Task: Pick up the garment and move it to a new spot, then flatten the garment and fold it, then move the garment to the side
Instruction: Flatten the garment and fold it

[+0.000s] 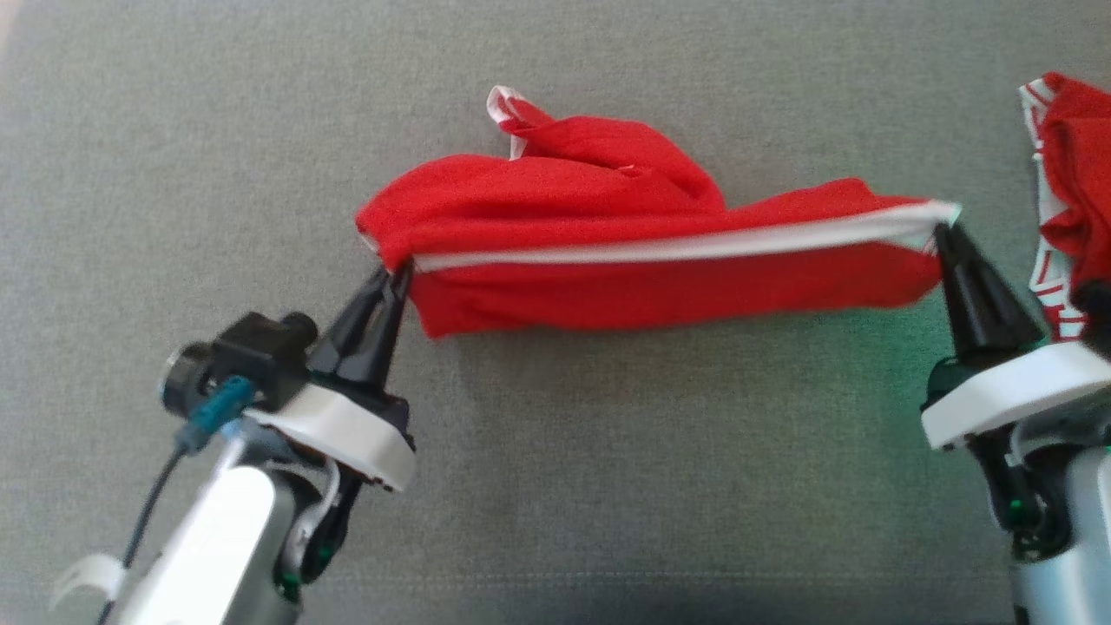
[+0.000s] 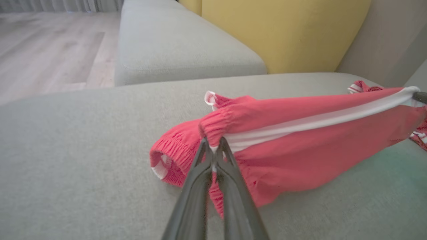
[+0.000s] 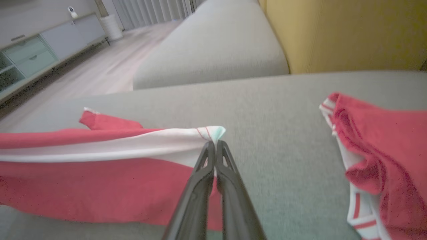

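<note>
While the left hand point(image 1: 392, 278) is clamped on the gathered waistband end of the red shorts point(image 1: 625, 291) and the right hand point(image 1: 943, 233) pinches the white-striped hem end, the red shorts stretch between them over the middle of the grey sofa seat point(image 1: 608, 486). Another red garment point(image 1: 1072, 174) lies on that seat's right side.

Red garment point(image 1: 642, 217), probably shorts, white side stripe, gathered waistband leftward, stretched taut sideways above grey cushion point(image 1: 555, 486)

- Head: we look steeply down on the grey seat point(image 1: 555, 486), close.
- Wrists: we skim low across it toward the yellow cushion point(image 2: 277, 33).
- All three share the red garment point(image 1: 625, 252).
</note>
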